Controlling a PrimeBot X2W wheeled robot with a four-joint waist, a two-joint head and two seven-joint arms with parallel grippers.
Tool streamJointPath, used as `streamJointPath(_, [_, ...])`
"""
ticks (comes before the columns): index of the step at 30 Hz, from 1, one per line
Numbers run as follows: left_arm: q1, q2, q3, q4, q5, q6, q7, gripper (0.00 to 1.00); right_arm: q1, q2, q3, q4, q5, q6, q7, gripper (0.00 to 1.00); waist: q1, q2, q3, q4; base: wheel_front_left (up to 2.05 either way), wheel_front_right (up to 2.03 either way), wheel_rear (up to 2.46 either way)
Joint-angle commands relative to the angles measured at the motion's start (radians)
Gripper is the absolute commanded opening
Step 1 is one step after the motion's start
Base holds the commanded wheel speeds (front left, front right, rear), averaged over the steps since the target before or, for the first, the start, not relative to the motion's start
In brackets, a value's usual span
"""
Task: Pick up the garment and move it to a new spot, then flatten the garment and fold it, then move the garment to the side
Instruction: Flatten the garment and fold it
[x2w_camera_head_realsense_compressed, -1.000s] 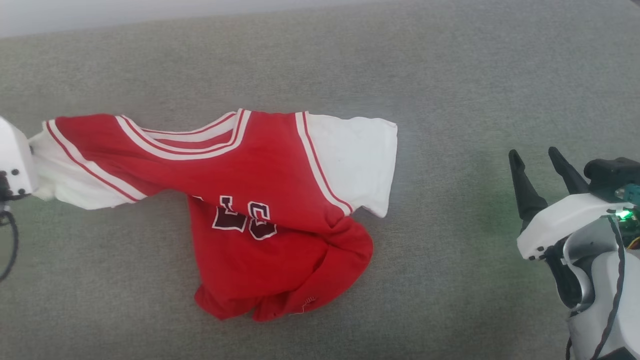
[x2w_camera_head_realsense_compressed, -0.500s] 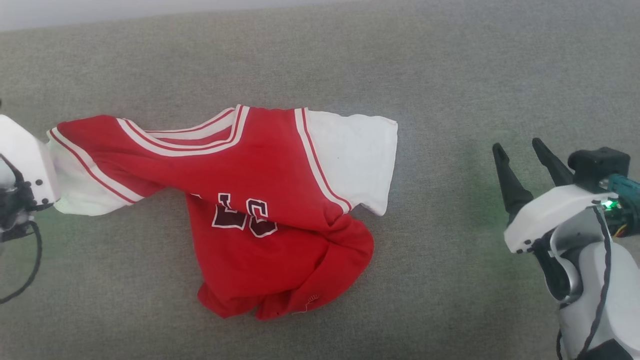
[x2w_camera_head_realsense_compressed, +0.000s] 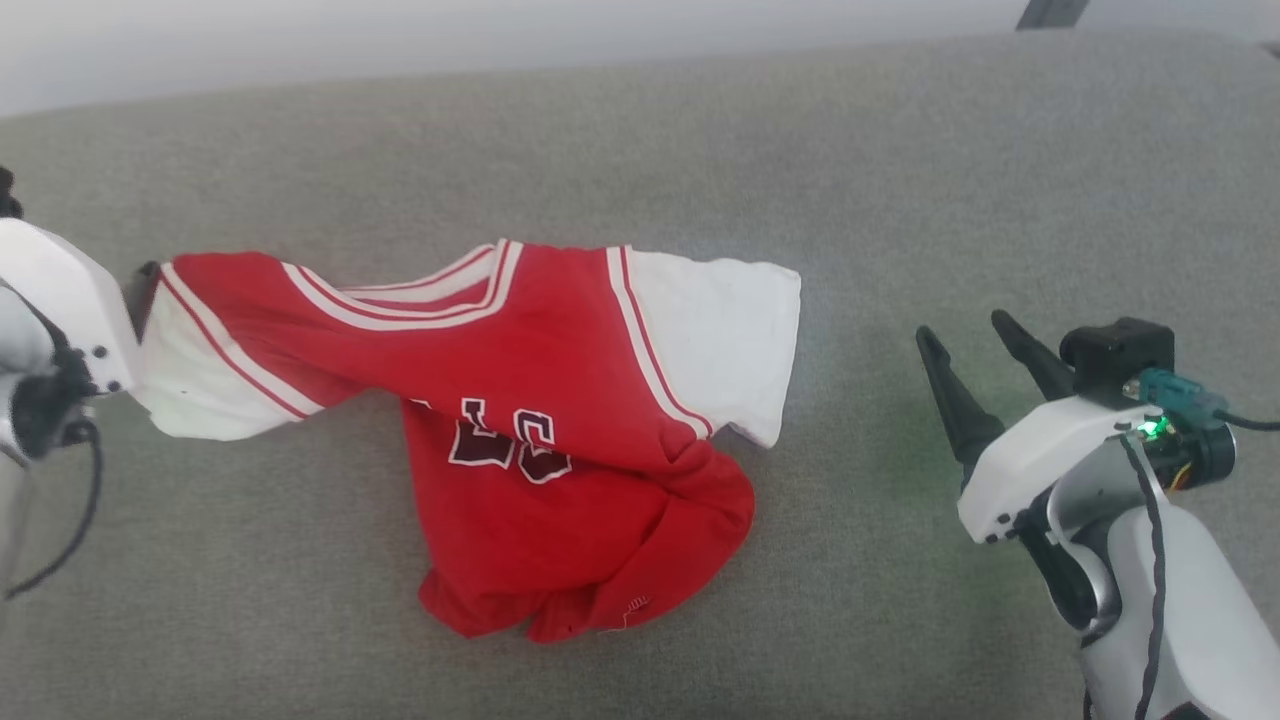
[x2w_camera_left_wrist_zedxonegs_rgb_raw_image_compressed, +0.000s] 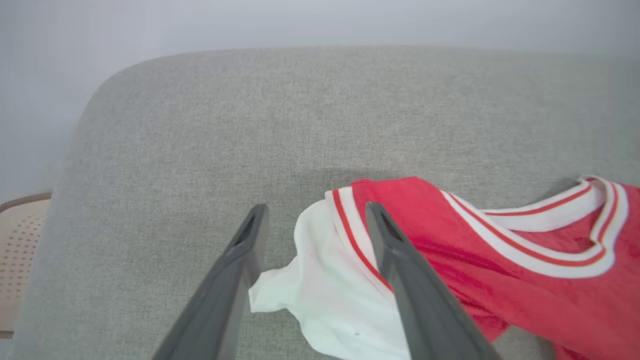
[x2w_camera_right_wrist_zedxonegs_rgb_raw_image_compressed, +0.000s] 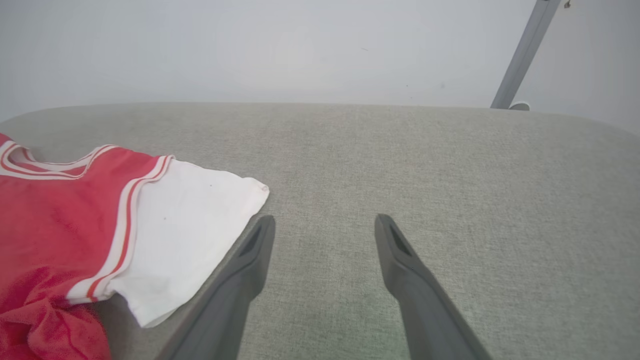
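Grey woven surface (x2w_camera_head_realsense_compressed: 900, 150) runs edge to edge across the head view, and there's a faint green tint on it at the right of centre. Pale plain wall (x2w_camera_head_realsense_compressed: 400, 30) sits along the top. In the right wrist view, upper right, a slim grey pole (x2w_camera_right_wrist_zedxonegs_rgb_raw_image_compressed: 522, 52) leans up the wall, with a small round foot (x2w_camera_right_wrist_zedxonegs_rgb_raw_image_compressed: 519, 106) just behind the surface's far edge. In the left wrist view, far left edge, a beige perforated panel (x2w_camera_left_wrist_zedxonegs_rgb_raw_image_compressed: 20, 240) with a darker rim pokes out beyond the surface's rounded corner.
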Motion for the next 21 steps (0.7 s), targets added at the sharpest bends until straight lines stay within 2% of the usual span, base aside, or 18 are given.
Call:
streamJointPath(1, [0.038, -0.011, 0.002, -0.027, 0.007, -0.006, -0.042, 1.00, 0.019, -0.006, 0.006, -0.004, 0.001, 0.000, 0.001, 1.00, 0.0000, 0.0000, -0.040, 0.017, 0.00, 0.00, 0.00])
streamJointPath(8, [0.154, -0.024, -0.006, -0.146, 0.003, 0.009, -0.114, 1.00, 0.055, -0.008, -0.005, 0.010, -0.012, 0.000, -0.009, 1.00, 0.0000, 0.0000, -0.122, 0.038, 0.00, 0.00, 0.00])
streamJointPath(14, [0.298, -0.022, -0.009, -0.325, -0.018, 0.056, -0.131, 1.00, 0.083, -0.004, -0.029, 0.029, -0.028, 0.000, -0.016, 1.00, 0.0000, 0.0000, -0.185, 0.052, 0.00, 0.00, 0.00])
streamJointPath(21, [0.460, 0.006, -0.014, -0.560, -0.050, 0.116, -0.102, 1.00, 0.094, -0.005, -0.094, 0.037, -0.060, 0.000, -0.038, 1.00, 0.0000, 0.0000, -0.218, 0.062, 0.00, 0.00, 0.00])
